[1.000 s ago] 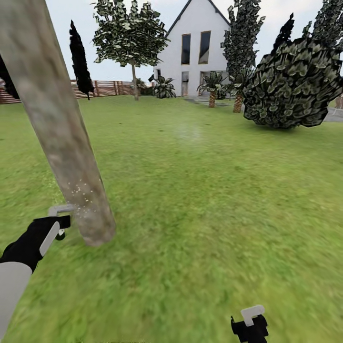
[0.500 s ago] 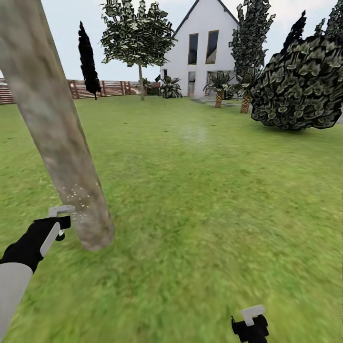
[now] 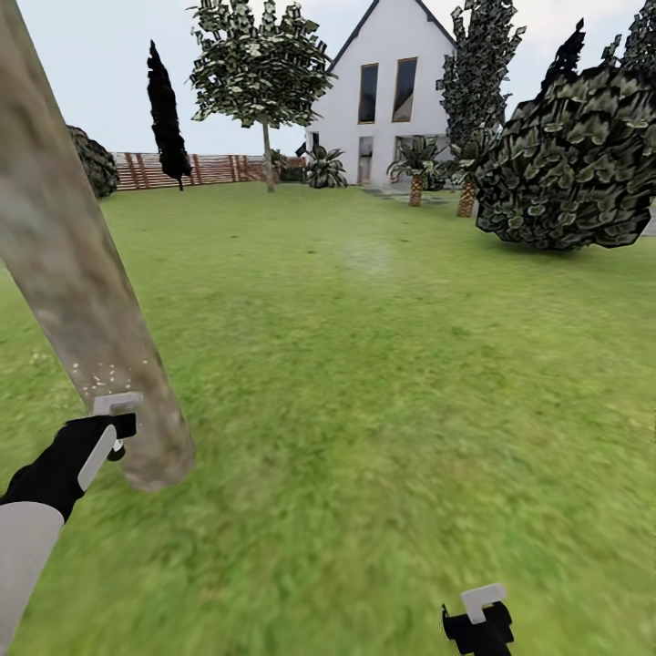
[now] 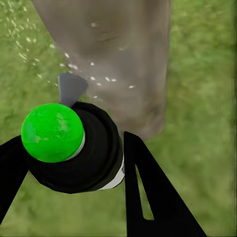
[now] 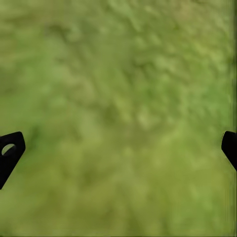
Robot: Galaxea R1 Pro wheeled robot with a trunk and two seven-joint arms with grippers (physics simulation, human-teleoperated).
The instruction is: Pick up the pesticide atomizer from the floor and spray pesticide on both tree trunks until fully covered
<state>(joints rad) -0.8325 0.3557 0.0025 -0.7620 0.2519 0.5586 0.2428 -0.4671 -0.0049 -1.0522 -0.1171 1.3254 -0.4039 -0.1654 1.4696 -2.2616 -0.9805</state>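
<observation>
- Left gripper clenched around the slim black atomizer bottle (green-topped here); white specks dot the mottled grey-brown trunk
- Right gripper spread wide over grass; empty

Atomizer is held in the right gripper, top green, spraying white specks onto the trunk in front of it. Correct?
Not quite. The left gripper holds the atomizer, as the left wrist view shows; the right gripper is open over grass. The rest holds: green top, white specks on the tree trunk.
</observation>
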